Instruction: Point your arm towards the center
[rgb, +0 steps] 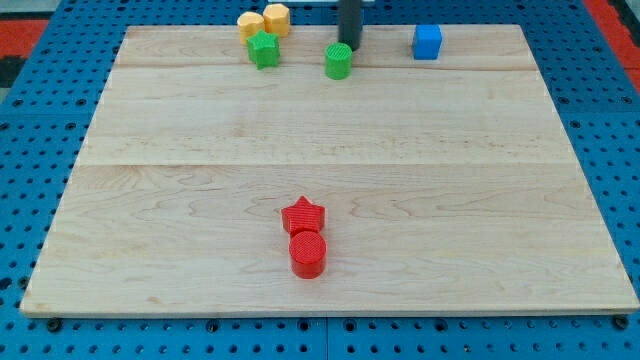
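Observation:
My tip (349, 45) is at the view's top, just above and to the right of the green cylinder (339, 61), close to it or touching it. A green star-like block (264, 49) lies to the left of that. Two yellow blocks, a rounded one (250, 24) and a hexagon (277, 19), sit at the top edge above the green star. A blue cube (428, 42) lies to the right of my tip. A red star (303, 215) and a red cylinder (308, 253) touch each other near the view's bottom centre.
The wooden board (500, 200) lies on a blue pegboard (30, 150). The dark rod (350, 18) comes down from the view's top edge.

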